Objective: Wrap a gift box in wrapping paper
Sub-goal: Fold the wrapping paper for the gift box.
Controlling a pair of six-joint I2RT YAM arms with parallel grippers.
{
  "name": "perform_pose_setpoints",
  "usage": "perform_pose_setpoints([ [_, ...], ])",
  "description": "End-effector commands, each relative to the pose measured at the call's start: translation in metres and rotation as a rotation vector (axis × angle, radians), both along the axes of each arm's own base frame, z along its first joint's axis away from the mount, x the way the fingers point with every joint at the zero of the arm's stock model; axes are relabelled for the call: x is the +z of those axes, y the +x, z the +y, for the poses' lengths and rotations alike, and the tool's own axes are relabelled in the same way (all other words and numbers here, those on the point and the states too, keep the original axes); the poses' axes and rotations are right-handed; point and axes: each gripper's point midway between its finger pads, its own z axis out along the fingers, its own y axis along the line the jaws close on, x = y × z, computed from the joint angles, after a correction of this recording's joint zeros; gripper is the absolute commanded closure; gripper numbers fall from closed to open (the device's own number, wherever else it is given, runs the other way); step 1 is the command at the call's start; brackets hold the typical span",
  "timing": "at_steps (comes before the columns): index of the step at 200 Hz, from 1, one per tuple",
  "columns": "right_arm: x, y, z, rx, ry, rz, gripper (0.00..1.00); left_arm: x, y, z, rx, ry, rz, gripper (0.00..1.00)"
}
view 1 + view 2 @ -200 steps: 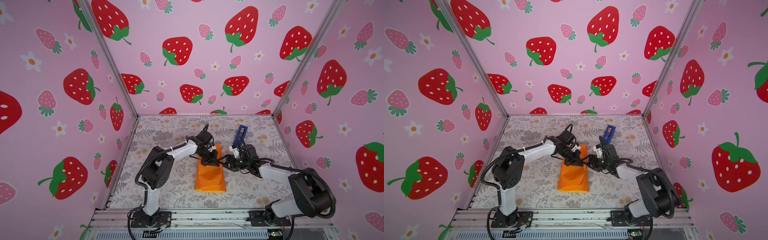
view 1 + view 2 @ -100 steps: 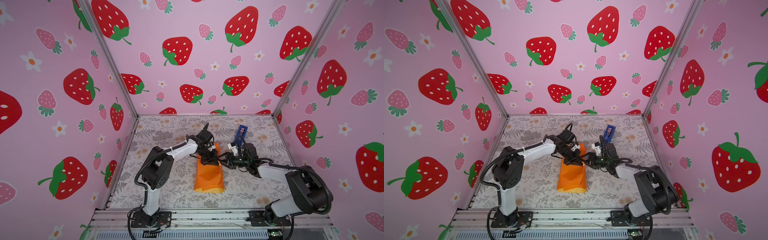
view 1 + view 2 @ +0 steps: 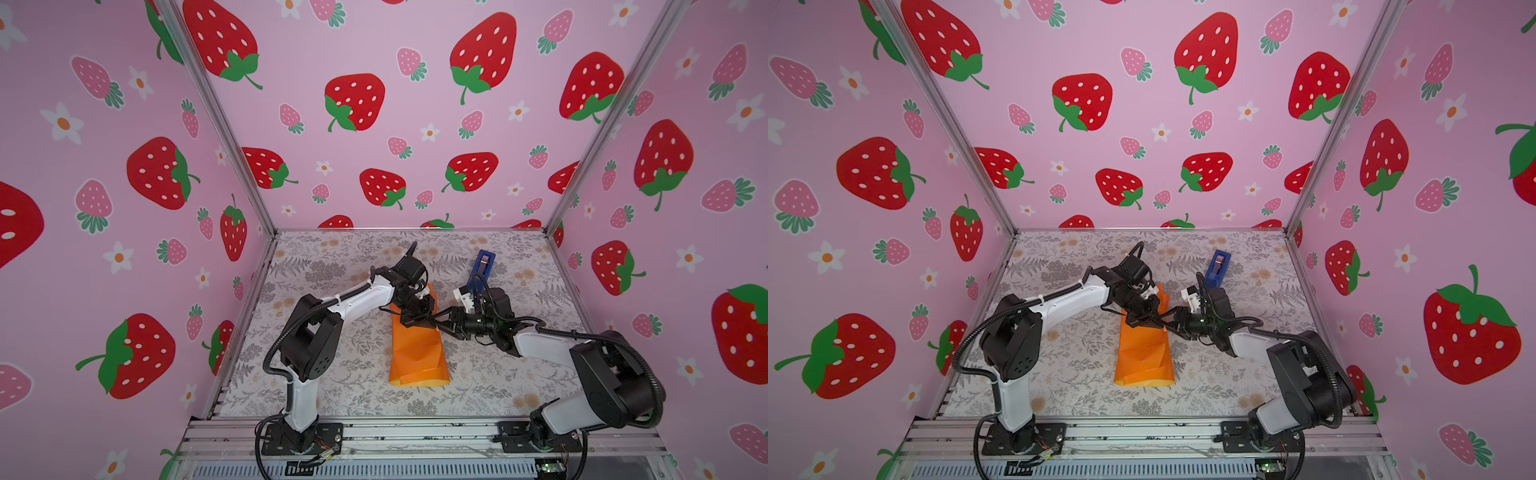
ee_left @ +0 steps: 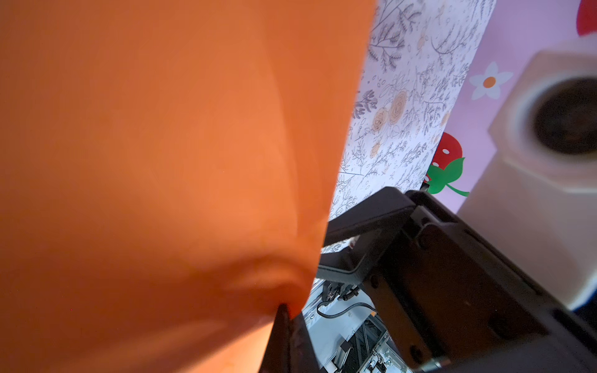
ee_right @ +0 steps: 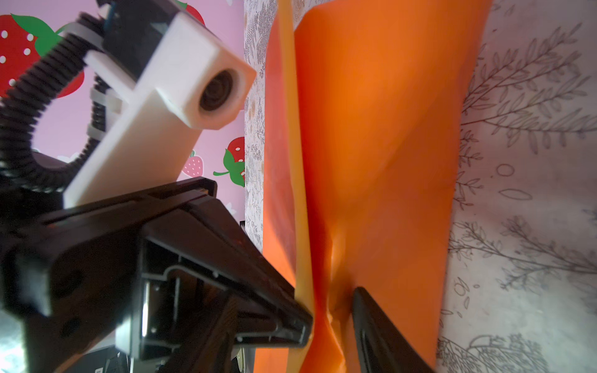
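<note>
The wrapping paper (image 3: 417, 353) lies mid-table as a long orange fold, glossy side out. Its dull yellow side shows in the right wrist view (image 5: 298, 193). The gift box is hidden. My left gripper (image 3: 410, 323) is at the right edge of the fold, near its middle, and is shut on a pinch of paper; the left wrist view (image 4: 284, 319) shows the paper (image 4: 161, 161) draped over it. My right gripper (image 3: 439, 324) reaches in from the right, tip to tip with the left. Its jaws (image 5: 329, 316) stand partly apart around a bunched crease, and one finger (image 5: 371, 323) presses the paper (image 5: 387, 129).
A blue tape dispenser (image 3: 481, 266) stands on the floral cloth (image 3: 332, 374) behind the right arm. Pink strawberry walls close three sides. The left arm's white camera block (image 5: 193, 80) hangs close to the right gripper. Aluminium rails (image 3: 415, 432) run along the front edge.
My right gripper has stayed at the paper beside the left gripper, and its jaws have narrowed around the crease. The left gripper has kept its pinch and barely moved.
</note>
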Motion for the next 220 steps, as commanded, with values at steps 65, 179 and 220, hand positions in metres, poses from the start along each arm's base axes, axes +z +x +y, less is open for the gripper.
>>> perform_pose_setpoints([
  [65,0.002,0.014,0.004,-0.068,-0.001,0.009,0.55,0.016,-0.009,-0.019,-0.057,-0.056,-0.008,1.00],
  [179,-0.003,0.035,-0.003,-0.208,-0.009,0.022,0.57,0.001,-0.012,-0.012,-0.070,-0.007,-0.004,1.00],
  [220,0.001,0.037,-0.013,-0.255,-0.041,-0.007,0.53,-0.008,-0.012,-0.010,-0.072,0.005,0.011,1.00],
])
